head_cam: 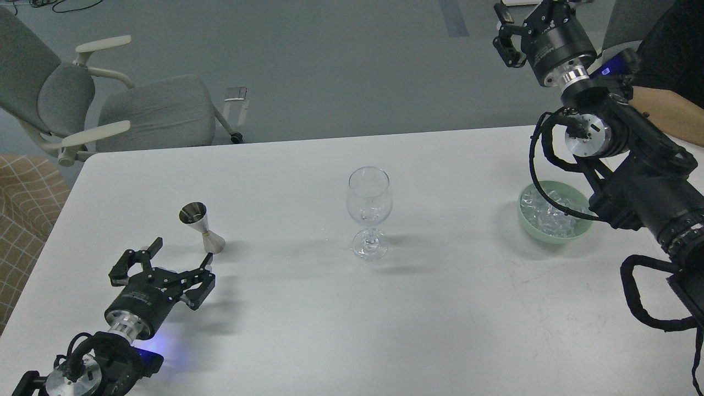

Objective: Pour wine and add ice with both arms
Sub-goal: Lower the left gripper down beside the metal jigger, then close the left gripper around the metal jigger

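Head view: the left gripper (179, 258) sits low in the lower left of the frame, its fingers spread wide open with nothing held. Just beyond its tips a small metal measuring cup (201, 227) stands on the white table (440, 308). In the middle of the frame stands a clear wine glass (369, 212), upright. At the right, a green bowl (528, 223) holds the ice (550, 217), partly behind the right arm (632, 165). The right gripper (509, 33) is high in the upper right, beyond the table, holding nothing; I cannot tell how far open it is.
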`<state>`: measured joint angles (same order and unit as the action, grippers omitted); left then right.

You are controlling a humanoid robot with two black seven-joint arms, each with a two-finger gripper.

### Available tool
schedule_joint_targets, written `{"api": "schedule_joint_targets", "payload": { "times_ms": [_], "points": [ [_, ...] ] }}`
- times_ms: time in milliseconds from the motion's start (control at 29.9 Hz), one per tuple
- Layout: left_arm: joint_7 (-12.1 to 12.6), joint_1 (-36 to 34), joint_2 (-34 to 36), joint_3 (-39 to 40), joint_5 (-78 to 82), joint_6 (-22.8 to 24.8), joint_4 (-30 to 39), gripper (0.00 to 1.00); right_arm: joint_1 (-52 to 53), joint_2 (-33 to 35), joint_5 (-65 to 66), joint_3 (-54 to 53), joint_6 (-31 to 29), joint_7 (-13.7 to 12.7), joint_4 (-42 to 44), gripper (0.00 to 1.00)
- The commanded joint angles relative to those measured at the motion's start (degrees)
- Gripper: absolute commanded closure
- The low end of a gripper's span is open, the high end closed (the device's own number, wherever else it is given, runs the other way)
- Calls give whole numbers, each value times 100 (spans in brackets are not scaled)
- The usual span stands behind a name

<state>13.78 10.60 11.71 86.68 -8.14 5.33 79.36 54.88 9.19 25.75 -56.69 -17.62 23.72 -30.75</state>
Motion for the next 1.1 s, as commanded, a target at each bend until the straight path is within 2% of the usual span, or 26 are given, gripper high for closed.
{"api": "schedule_joint_targets", "payload": {
  "times_ms": [0, 267, 501, 802, 869, 902, 969, 1002, 1069],
  "points": [
    [2, -356, -309, -2, 111, -15, -490, 1, -3, -13, 1, 0, 4, 1, 7, 0],
    [-42, -804, -451, 15, 146, -15, -878, 1, -21, 4, 9, 0, 4, 1, 7, 0],
    [-332, -1051, -433, 15, 155, 3, -1010, 3, -38, -4, 9, 0, 13, 1, 7, 0],
    [-332, -1332, -451, 33, 146, 3, -1353, 10, -21, -5, 18, 0, 22, 1, 7, 0],
    [-332, -1332, -451, 33, 146, 20, -1353, 20, -21, 13, 9, 0, 22, -8, 7, 0],
    [-350, -1341, -451, 24, 146, 20, -1353, 31, -12, 13, 9, 9, 22, -8, 7, 0],
    [-376, -1341, -459, -2, 146, 20, -1353, 45, -12, 13, 9, 9, 22, -8, 7, 0],
    [-411, -1341, -459, -20, 146, 20, -1353, 50, -12, 4, 18, 9, 39, -8, 7, 0],
    [-447, -1332, -459, -29, 147, 20, -1353, 51, -12, -4, 18, 9, 39, -8, 8, 0]
  ]
}}
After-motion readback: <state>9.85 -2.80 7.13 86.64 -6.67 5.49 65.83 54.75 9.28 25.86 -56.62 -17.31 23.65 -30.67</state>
